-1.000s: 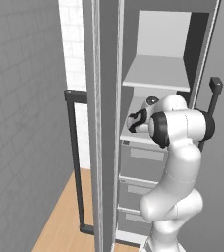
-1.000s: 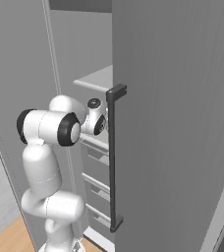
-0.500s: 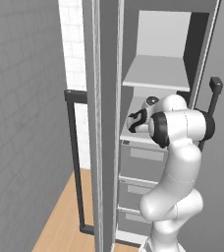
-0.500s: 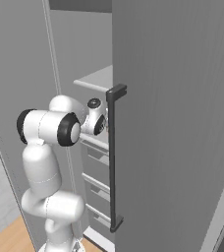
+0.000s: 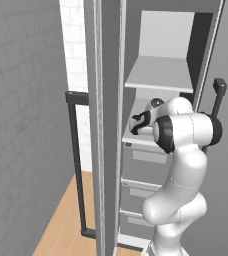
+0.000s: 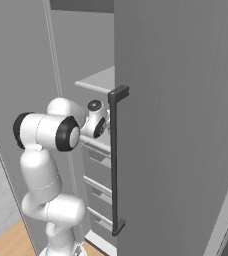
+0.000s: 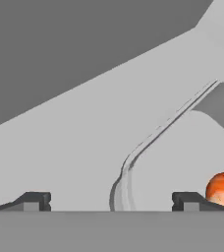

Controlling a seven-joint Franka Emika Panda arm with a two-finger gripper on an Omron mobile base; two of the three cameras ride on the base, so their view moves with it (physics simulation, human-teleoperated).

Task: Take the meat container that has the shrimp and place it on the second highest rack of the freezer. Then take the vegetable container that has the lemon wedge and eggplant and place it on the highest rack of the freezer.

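- The freezer (image 5: 161,60) stands tall and grey with its door (image 6: 181,125) swung open; in the right base view the door takes up most of the right side, a dark vertical handle (image 6: 115,160) running down its near edge.
- In the left base view a second dark bar handle (image 5: 76,165) runs down beside the cabinet's left edge, with a pale brick wall (image 5: 21,125) to the left and a strip of wooden floor (image 5: 66,225) below.
- The white arm (image 5: 183,165) rises in front of the freezer and bends forward into the open compartment at the height of the second rack from the top.
- Inside, the highest rack (image 5: 158,75) is a flat grey shelf; the next rack (image 5: 136,136) lies just under it, at the level of the hand, and closed drawer fronts (image 5: 146,165) are stacked beneath.
- The gripper (image 5: 138,122) reaches in over that second rack; in the hand view its two dark tips sit wide apart at the bottom, so the jaws are released and hold nothing.
- The meat container (image 7: 182,167) lies just ahead of the tips in the hand view, its pale curved rim sweeping up and to the right across a light grey shelf.
- An orange shrimp (image 7: 223,189) shows inside the container, just beside the right tip.
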